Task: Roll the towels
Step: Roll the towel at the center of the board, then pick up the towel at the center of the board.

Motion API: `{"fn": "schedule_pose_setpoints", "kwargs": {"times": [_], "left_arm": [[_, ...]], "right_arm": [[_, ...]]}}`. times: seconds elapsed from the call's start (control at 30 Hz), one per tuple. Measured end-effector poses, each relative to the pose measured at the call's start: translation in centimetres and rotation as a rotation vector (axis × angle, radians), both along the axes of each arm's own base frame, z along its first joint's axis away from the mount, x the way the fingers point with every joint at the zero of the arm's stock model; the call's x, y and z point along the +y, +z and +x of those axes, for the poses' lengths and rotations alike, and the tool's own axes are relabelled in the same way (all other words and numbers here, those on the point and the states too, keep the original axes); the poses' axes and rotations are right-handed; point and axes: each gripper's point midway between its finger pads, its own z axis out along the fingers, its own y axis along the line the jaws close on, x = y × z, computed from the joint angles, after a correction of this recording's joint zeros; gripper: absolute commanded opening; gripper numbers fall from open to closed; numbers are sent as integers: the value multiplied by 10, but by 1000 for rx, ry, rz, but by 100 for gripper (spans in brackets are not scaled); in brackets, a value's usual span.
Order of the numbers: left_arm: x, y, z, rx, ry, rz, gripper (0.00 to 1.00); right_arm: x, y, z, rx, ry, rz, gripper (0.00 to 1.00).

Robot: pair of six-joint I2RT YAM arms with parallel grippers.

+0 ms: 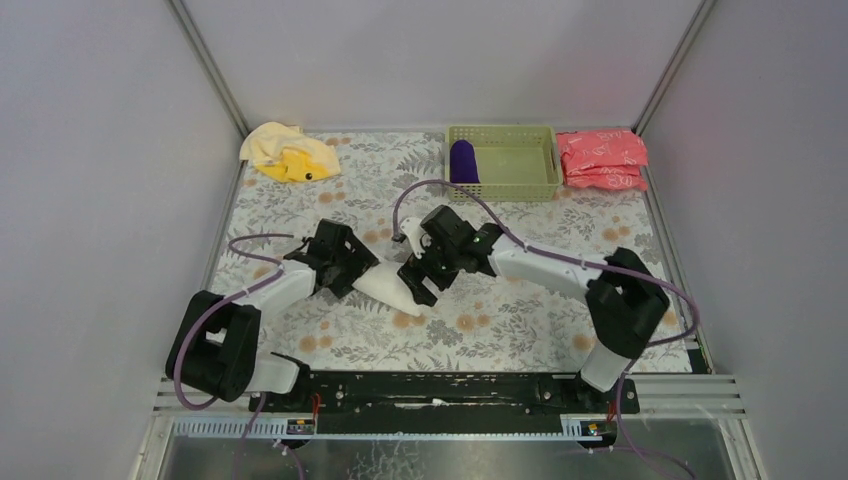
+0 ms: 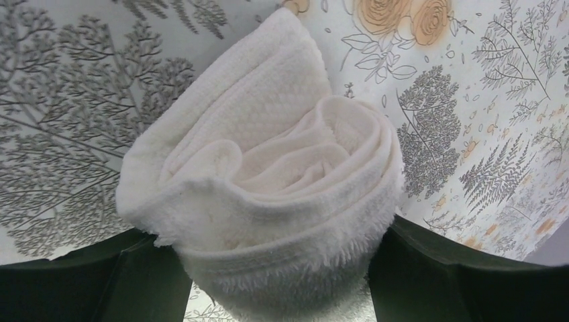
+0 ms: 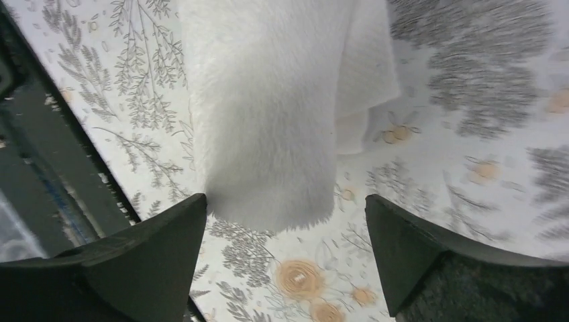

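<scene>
At table (image 1: 500, 320) centre: rolled white towel (image 1: 388, 285). Clamped at left end by left gripper (image 2: 275, 268). Straddled at right end by right gripper (image 3: 285, 221), released, jaws wide. In green basket (image 1: 520, 185), far right of centre: purple towel (image 1: 463, 162). Far left: crumpled yellow towel (image 1: 290, 155).

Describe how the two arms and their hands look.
The left arm and right arm have white links and bulky black joints; a purple cable loops along each. The left hand and right hand are black, with wedge-shaped fingers.

Fluffy terry white towel (image 2: 268, 188), matt printed table cover (image 2: 67, 100)
</scene>
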Motion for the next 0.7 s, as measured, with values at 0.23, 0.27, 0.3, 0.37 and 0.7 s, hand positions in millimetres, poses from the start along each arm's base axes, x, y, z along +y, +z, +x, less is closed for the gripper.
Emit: {"fn": "schedule_pose_setpoints", "kwargs": {"times": [0.23,0.27,0.3,0.37,0.7], "left_arm": [[-27,1,12,-32,-78,6,77],[-31,1,14,-41,-91,4,77],[-34,2,15,-46,-99,3,77],[-40,2,16,-52,-121,3,77],[-64,2,24,-55,-197,-2,77]], "right_arm": [[19,53,-2,-413,50,14,99],[23,55,-4,-434,60,16,99],[26,55,-4,-452,69,11,99],[29,48,2,-472,69,-18,99],[28,-15,25,-505,40,-181,99]]}}
